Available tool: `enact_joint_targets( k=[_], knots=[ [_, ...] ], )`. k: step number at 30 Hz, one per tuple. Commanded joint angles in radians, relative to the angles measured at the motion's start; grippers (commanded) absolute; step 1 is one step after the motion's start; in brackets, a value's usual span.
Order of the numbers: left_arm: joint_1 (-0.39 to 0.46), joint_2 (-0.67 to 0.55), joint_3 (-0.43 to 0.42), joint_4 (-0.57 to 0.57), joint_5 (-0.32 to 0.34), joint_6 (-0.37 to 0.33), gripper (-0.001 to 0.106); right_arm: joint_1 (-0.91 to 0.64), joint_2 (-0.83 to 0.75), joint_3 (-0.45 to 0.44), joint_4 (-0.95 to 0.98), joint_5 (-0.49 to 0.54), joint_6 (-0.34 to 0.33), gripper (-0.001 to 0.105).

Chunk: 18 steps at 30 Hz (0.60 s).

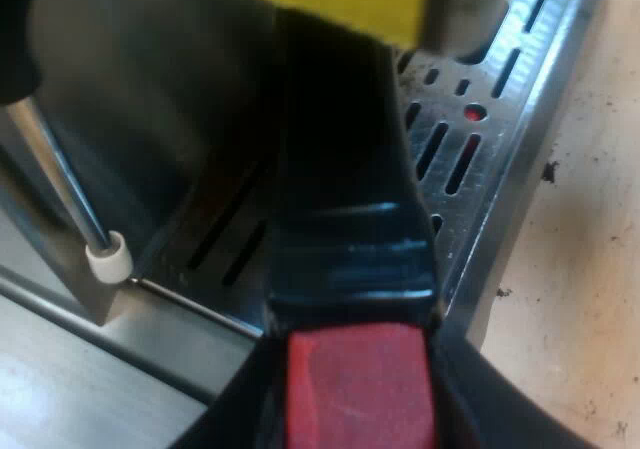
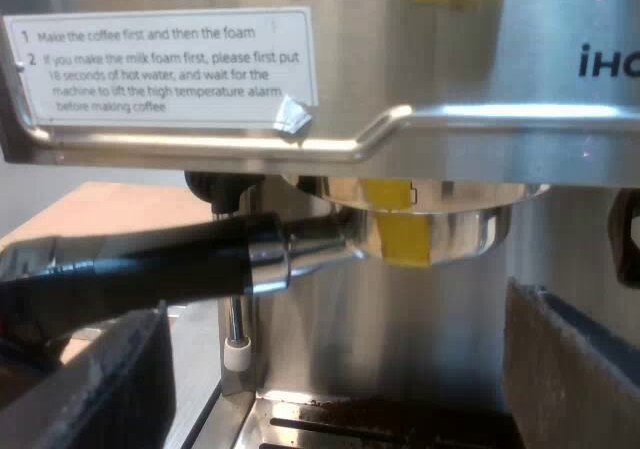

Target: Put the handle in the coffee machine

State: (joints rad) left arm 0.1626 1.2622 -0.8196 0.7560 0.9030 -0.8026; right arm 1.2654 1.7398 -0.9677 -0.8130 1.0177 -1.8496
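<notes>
The metal holder (image 2: 430, 224), marked with yellow tape, sits up against the round head under the espresso machine's (image 2: 450, 69) front panel. Its dark handle (image 2: 170, 264) sticks out level from there. In the left wrist view the handle (image 1: 345, 169) runs away from me over the drip tray, red end (image 1: 358, 387) nearest. My left gripper (image 1: 355, 404) is shut on the handle at that red end, with a black finger on each side. My right gripper (image 2: 340, 389) hangs open before the machine, below the holder, with nothing between its fingers.
The slotted steel drip tray (image 1: 480, 139) lies under the handle, with coffee grounds on it (image 2: 380, 409). A steam wand with a white tip (image 1: 108, 259) hangs beside the holder. A printed instruction label (image 2: 160, 64) is stuck on the machine's front. A pale countertop (image 1: 590, 249) borders the tray.
</notes>
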Motion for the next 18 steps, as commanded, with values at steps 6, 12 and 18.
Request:
enact_joint_targets(
  k=[6,12,18],
  knots=[
    [-0.002,-0.029,-0.038,-0.004,0.092,0.018,0.000,-0.005,-0.004,0.000,-0.014,-0.005,-0.015,0.070],
    [-0.002,-0.073,-0.057,-0.006,0.113,0.007,0.000,-0.005,-0.004,0.000,-0.011,-0.005,-0.015,0.070],
    [-0.002,-0.078,-0.057,0.010,0.194,-0.054,0.000,-0.005,-0.004,0.000,-0.012,-0.012,-0.013,0.070]
  ],
)
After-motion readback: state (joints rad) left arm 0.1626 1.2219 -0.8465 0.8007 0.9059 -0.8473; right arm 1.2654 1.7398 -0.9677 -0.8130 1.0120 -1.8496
